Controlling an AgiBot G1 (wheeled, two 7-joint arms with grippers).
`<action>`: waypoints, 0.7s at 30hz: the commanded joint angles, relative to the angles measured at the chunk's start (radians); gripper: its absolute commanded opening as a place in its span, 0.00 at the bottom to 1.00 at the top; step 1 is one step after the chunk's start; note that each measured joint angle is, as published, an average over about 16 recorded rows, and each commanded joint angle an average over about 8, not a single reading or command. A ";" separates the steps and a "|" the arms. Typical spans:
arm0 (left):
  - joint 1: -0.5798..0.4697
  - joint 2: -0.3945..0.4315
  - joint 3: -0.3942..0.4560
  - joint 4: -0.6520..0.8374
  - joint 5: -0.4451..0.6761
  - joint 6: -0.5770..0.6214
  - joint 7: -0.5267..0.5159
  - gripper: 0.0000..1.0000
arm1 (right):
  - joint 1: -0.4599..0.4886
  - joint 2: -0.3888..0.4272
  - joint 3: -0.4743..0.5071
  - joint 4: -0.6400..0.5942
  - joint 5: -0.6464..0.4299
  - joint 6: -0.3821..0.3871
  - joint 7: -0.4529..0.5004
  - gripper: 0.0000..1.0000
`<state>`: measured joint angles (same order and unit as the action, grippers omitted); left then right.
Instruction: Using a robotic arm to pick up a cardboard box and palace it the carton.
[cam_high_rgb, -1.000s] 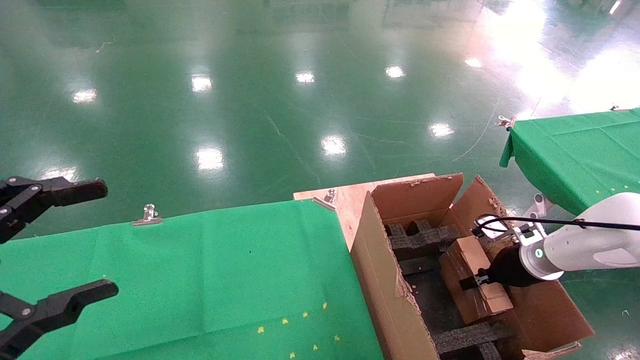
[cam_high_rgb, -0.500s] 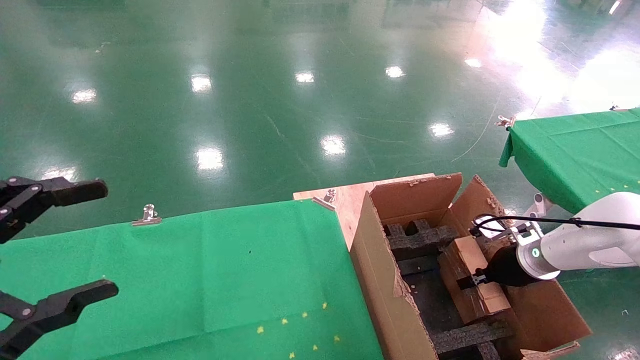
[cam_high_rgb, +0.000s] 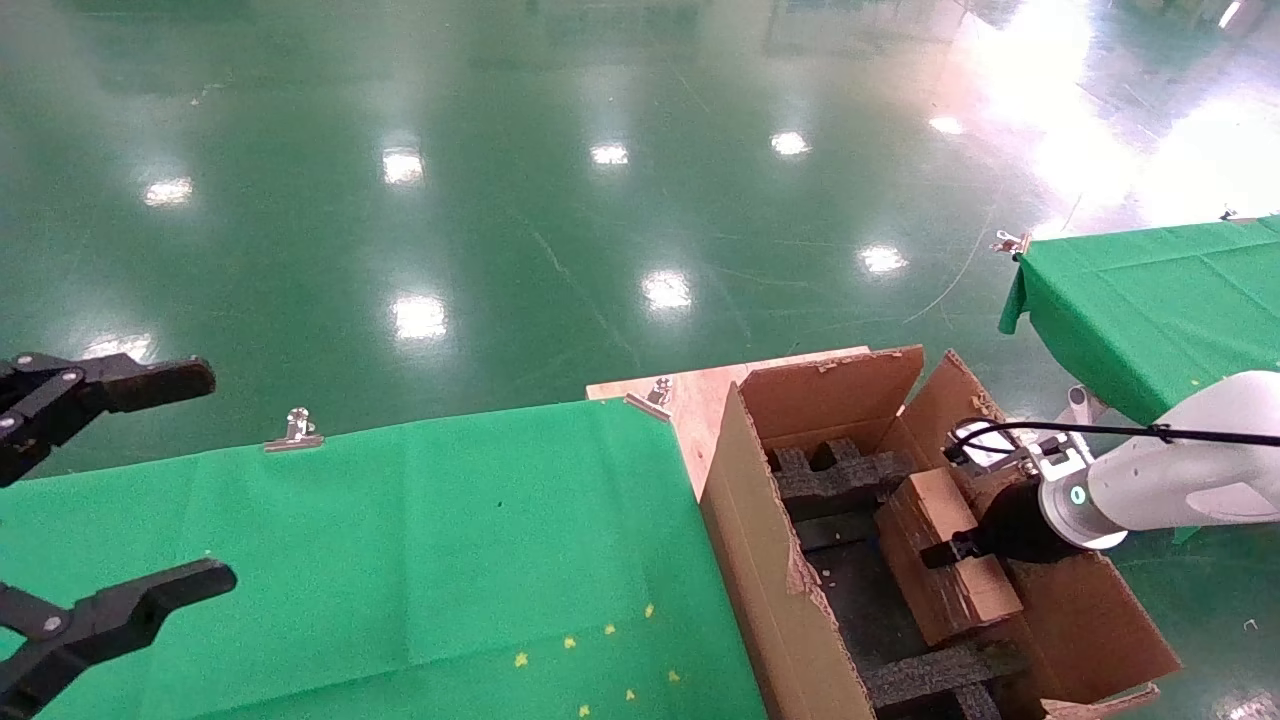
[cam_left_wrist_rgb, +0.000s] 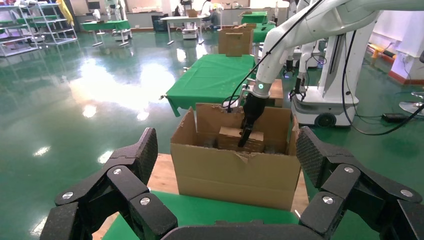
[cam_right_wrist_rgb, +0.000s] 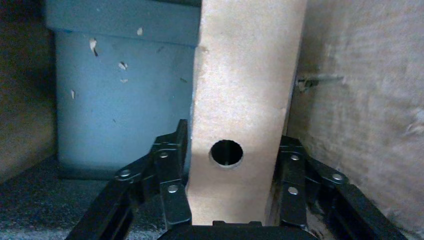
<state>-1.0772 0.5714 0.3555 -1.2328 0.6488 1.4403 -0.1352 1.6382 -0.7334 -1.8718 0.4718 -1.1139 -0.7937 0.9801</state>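
The small brown cardboard box (cam_high_rgb: 925, 505) is inside the large carton (cam_high_rgb: 760, 560), between black foam inserts (cam_high_rgb: 840, 475) and the carton's right wall. My right gripper (cam_high_rgb: 950, 550), on the white arm with the green ring (cam_high_rgb: 1077, 494), is opening around the box. In the right wrist view both fingers (cam_right_wrist_rgb: 172, 170) are at the sides of the box (cam_right_wrist_rgb: 240, 90), just beside its round hole (cam_right_wrist_rgb: 226, 152). My left gripper (cam_high_rgb: 215, 477) hangs open and empty at the far left, and its wrist view shows the carton (cam_left_wrist_rgb: 230, 175) and the box (cam_left_wrist_rgb: 230, 137).
A green-clothed table (cam_high_rgb: 400, 540) with metal clips (cam_high_rgb: 296, 430) lies left of the carton. A wooden board (cam_high_rgb: 690, 395) lies under the carton's far corner. A second green table (cam_high_rgb: 1150, 300) stands at the right. A foam block (cam_right_wrist_rgb: 120, 100) stands close beside the box.
My right gripper and the box have barely moved. The left gripper has not moved.
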 joint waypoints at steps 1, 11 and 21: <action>0.000 0.000 0.000 0.000 0.000 0.000 0.000 1.00 | 0.008 0.002 -0.002 0.003 -0.005 -0.002 0.003 1.00; 0.000 0.000 0.000 0.000 0.000 0.000 0.000 1.00 | 0.060 0.031 -0.013 0.054 -0.037 0.006 0.029 1.00; 0.000 0.000 0.000 0.000 0.000 0.000 0.000 1.00 | 0.217 0.099 0.019 0.209 -0.059 0.005 -0.009 1.00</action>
<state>-1.0772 0.5714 0.3555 -1.2328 0.6488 1.4403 -0.1352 1.8578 -0.6246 -1.8451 0.6954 -1.1625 -0.8009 0.9524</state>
